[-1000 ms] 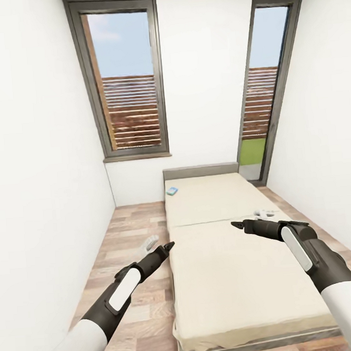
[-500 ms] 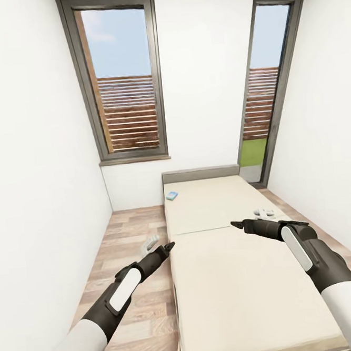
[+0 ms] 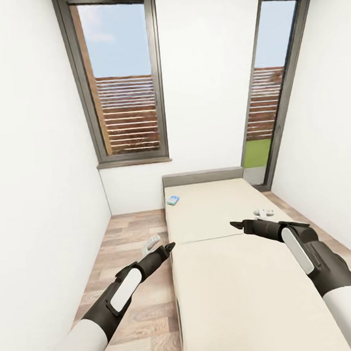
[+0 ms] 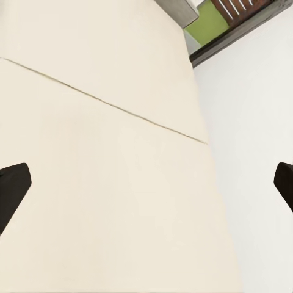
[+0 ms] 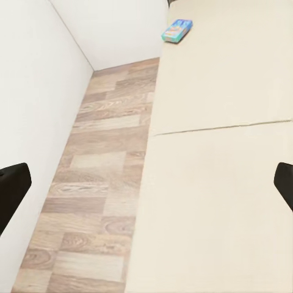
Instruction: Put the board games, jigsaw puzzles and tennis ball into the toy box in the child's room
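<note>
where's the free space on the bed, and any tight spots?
Most of the bed is bare, from the mattress seam toward the robot. Beyond the seam, only a small blue box sits near the headboard, at the edge by the floor strip. The whitish shape just past the right gripper is part of the robot.

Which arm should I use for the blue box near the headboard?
Left, probably. The blue box lies at the bed's left edge, on the same side as the left claw, which hangs over the floor beside that edge. The right claw is over the mattress, toward the bed's right half. Both are open and empty.
</note>
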